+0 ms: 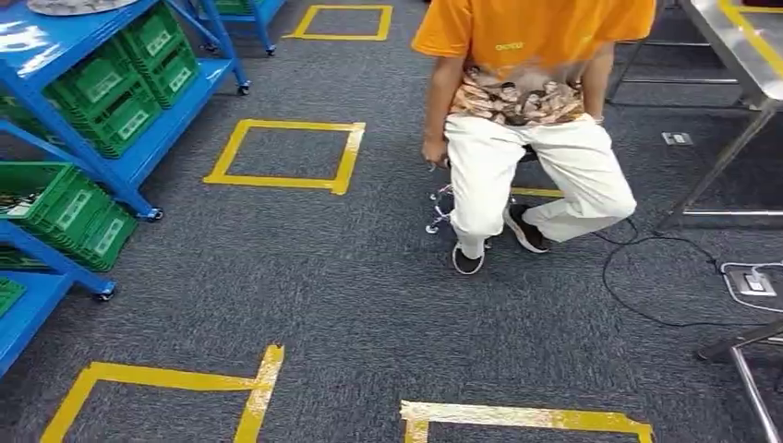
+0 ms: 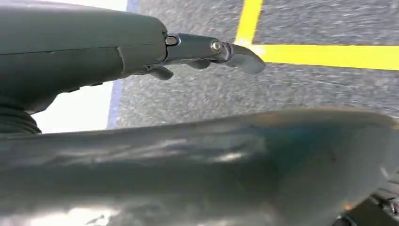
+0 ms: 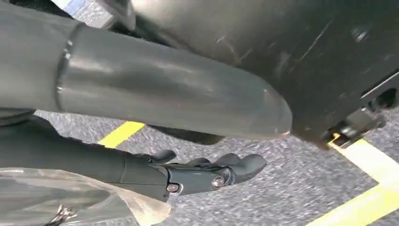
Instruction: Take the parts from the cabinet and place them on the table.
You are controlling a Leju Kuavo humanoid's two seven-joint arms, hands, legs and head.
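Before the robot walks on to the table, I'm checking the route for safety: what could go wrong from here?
1. A person sits on a stool between the robot and the steel table; walking straight on could strike them.
2. A black cable loops across the carpet near a floor socket; a foot could snag it.
3. A clear bag lies against the right hand; the hand is open, not holding it, so it might slip.
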